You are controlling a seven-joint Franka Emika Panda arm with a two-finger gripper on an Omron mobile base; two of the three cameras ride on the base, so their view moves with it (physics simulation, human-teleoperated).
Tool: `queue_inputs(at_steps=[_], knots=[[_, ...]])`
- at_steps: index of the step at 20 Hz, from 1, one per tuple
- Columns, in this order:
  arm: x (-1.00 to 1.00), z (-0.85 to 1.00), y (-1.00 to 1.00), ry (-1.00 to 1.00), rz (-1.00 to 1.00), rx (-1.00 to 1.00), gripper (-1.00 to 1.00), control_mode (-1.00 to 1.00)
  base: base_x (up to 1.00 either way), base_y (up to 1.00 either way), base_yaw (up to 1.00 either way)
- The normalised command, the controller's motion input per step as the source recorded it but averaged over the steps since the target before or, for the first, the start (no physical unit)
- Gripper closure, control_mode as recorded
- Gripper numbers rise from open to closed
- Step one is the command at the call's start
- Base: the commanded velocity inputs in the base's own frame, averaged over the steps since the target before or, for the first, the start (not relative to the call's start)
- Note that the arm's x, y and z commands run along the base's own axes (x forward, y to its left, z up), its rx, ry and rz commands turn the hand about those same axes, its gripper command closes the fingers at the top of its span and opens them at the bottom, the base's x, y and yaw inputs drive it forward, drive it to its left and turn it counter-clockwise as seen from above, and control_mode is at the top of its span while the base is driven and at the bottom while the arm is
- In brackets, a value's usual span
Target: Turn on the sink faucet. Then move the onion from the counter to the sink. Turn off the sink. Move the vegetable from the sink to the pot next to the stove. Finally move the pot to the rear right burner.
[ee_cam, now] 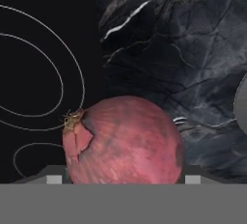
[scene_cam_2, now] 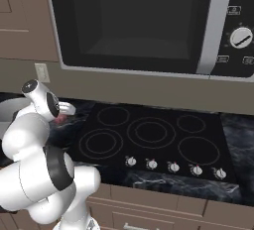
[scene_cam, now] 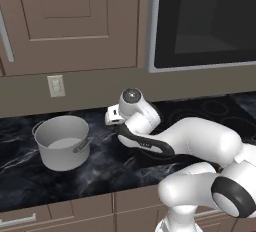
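Gripper [ee_cam: 123,180]: the jaws stand wide with the onion [ee_cam: 123,141] filling the gap, and each fingertip sits right against a side of it, so I read this as a pinch on the onion at its widest part. Papery skin is torn on one side and the root tuft points toward the stove [ee_cam: 34,73]. Whether the onion hangs clear of the counter [ee_cam: 183,49] or rests on it cannot be told. Below it is the seam where marble meets black glass. In the right base view a pink patch [scene_cam_2: 59,119] shows under the hand, just off the cooktop's [scene_cam_2: 149,132] left edge. The pot [scene_cam: 60,158] stands upright on the counter to the left, near but apart from the hand, and looks empty; a grey arc at the hand view's edge [ee_cam: 242,105] is probably its rim. Step in hand, as judged: carry the onion to the pot. To do it well: raise the hand enough that the onion's underside clears the rim and the near handle [scene_cam: 82,146], travel left with the wrist level, centre over the pot's mouth, lower inside before spreading the jaws so the round onion does not bounce out. Risk: smooth skin and a grip across the widest part may slip under a quick swing; move slowly. Behind, wall outlet [scene_cam: 56,85] and microwave [scene_cam_2: 139,21] are well clear.
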Motion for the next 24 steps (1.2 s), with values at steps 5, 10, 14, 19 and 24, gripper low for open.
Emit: queue_inputs(at_steps=[5, 10, 14, 19, 24], knots=[[0.0, 0.01, 0.18, 0.0, 0.02, 0.0, 1.0, -1.0, 0.0, 0.0, 0.0], [0.03, 0.11, 0.52, 0.0, 0.0, 0.0, 1.0, -1.0, 0.0, 0.0, 0.0], [0.14, 0.19, 0.61, 0.0, 0.0, 0.0, 1.0, -1.0, 0.0, 0.0, 0.0], [0.13, 0.3, 0.52, 0.0, 0.01, 0.0, 1.0, -1.0, 0.0, 0.0, 0.0], [0.11, 0.14, 0.63, 0.0, 0.02, 0.0, 1.0, -1.0, 0.0, 0.0, 0.0]])
